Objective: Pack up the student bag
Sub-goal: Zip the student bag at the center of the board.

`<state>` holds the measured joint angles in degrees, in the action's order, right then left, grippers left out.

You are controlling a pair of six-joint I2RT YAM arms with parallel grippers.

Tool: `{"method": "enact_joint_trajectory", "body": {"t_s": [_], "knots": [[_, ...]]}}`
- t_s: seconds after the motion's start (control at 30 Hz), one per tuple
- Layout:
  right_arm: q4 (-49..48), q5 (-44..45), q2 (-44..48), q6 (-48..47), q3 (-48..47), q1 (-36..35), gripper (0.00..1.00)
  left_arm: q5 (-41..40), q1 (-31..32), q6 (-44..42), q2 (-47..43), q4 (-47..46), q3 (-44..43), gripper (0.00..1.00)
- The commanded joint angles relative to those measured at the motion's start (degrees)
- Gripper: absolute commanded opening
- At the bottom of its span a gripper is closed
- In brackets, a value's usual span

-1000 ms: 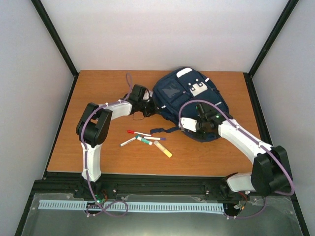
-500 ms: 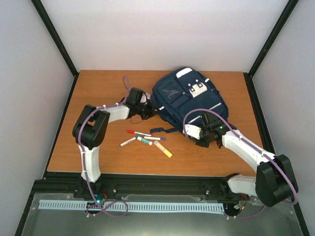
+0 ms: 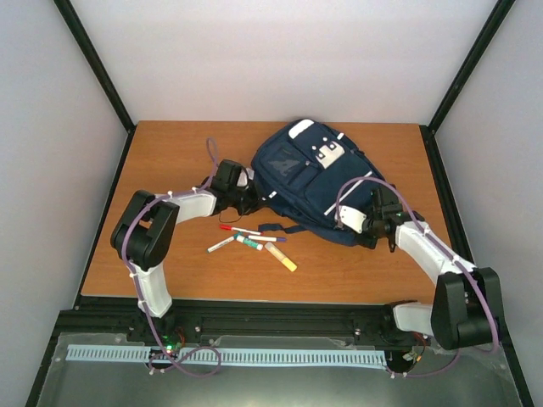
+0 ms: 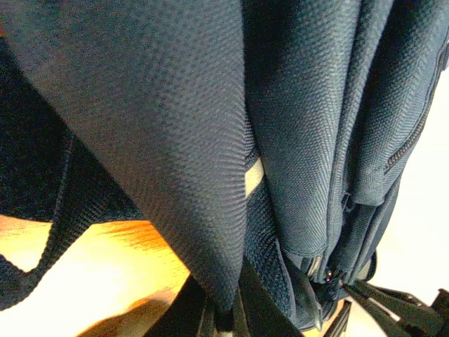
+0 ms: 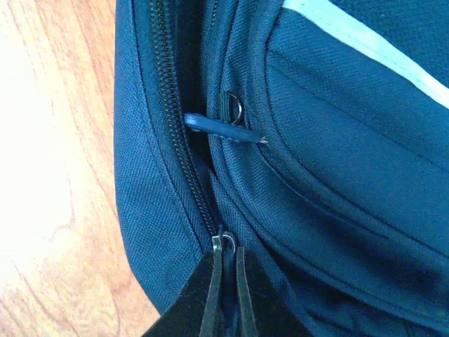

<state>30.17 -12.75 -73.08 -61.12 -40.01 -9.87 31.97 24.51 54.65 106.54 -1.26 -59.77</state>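
Note:
The student bag [image 3: 307, 178], a navy backpack with white stripes and patches, lies front-up at the back middle of the table. My left gripper [image 3: 247, 197] is at its left edge, shut on a fold of the navy fabric [image 4: 189, 175]; in the left wrist view the gripper [image 4: 224, 314] pinches that fold at the bottom. My right gripper [image 3: 368, 225] is at the bag's lower right edge. It [image 5: 226, 258] is shut on the main zip's pull, right behind the metal slider [image 5: 224, 242]. The zip teeth [image 5: 172, 126] run away from the fingers. A second zip pull [image 5: 223, 130] lies loose beyond.
Several pens and markers lie in front of the bag: a red marker [image 3: 239, 230], a white marker [image 3: 221, 244], a green-and-white stick [image 3: 250, 243] and a yellow one [image 3: 281, 256]. A dark strap [image 3: 277, 226] trails from the bag toward them. Black frame posts stand at the table's back corners.
The right gripper has moved right along the bag's lower edge with the zip pull. The bag has shifted and turned a little to the left, and the left gripper has drawn left with it.

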Motion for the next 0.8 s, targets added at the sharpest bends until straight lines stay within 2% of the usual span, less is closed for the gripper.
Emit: {"method": "enact_joint_trajectory", "body": {"t_s": [0.0, 0.1, 0.23, 0.37, 0.43, 0.6, 0.77], "knots": [[1.8, -1.2, 4.7, -3.2, -1.1, 2.6, 0.03, -1.5, 1.7, -3.7, -3.2, 5.0, -1.1, 0.12], [4.7, -3.0, 10.5, -4.7, 1.1, 2.5, 0.03, -3.5, 2.0, -5.9, -4.8, 8.1, -1.4, 0.27], [10.1, -4.6, 18.9, -6.5, 4.7, 2.6, 0.08, -6.5, 2.0, -9.5, -6.6, 12.5, -2.5, 0.37], [14.6, -1.8, 22.9, -8.5, 9.2, 2.6, 0.28, -7.7, 2.0, -11.9, -7.0, 14.5, -4.2, 0.44], [16.7, -0.5, 25.1, -8.0, 10.6, 2.6, 0.34, -7.5, 2.0, -13.6, -6.9, 15.3, -5.5, 0.47], [20.7, -2.8, 27.1, -0.5, 6.4, 3.0, 0.42, -9.6, 2.0, -16.3, -8.1, 17.6, -7.1, 0.5], [20.9, -7.1, 18.4, 14.8, -2.7, 4.1, 0.44, -8.9, 3.1, -17.4, -9.3, 17.8, -6.8, 0.53]]}}
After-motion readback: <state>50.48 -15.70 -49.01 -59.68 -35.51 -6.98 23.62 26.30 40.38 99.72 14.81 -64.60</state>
